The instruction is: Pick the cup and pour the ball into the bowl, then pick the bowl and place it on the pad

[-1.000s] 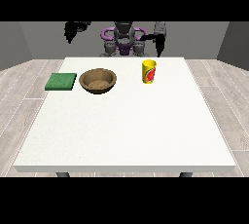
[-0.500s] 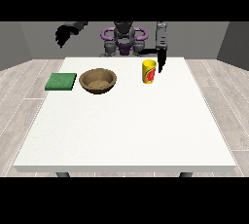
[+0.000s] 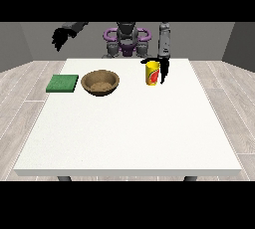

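Cup (image 3: 152, 73) upright right of bowl (image 3: 100, 82), pad (image 3: 63, 83) leftmost; right-side hand (image 3: 162, 67) touching cup, fingers straight; left-side hand (image 3: 61, 37) raised, fingers relaxed.

We count one white desk (image 3: 129, 133) carrying one yellow cup (image 3: 152, 73), one brown wooden bowl (image 3: 100, 82) and one green pad (image 3: 63, 83), plus two black hands, one at the view's left (image 3: 60, 38) and one at the view's right (image 3: 162, 69).

Yellow cup (image 3: 152, 74) upright, red mark on its side. Brown bowl (image 3: 100, 82) sits between it and the flat green pad (image 3: 63, 83).
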